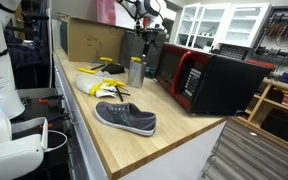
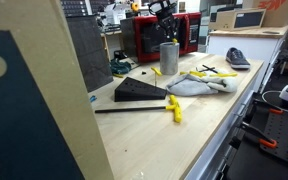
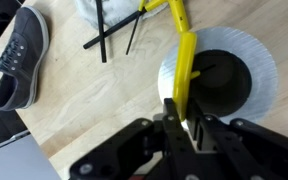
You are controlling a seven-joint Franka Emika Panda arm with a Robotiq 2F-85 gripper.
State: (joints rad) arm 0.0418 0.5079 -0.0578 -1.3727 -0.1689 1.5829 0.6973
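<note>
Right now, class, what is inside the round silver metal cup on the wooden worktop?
A long yellow tool, gripped by the shut gripper, reaches into the cup. Dark shadow and the tool cover the bottom, so anything else inside is hidden.

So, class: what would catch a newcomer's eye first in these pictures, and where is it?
First, the robot's fingers pinched on a yellow tool directly over the open metal cup, which stands on the wooden bench beside the red-and-black microwave. Next, the grey shoe, lying on its own near the bench's front edge.
</note>
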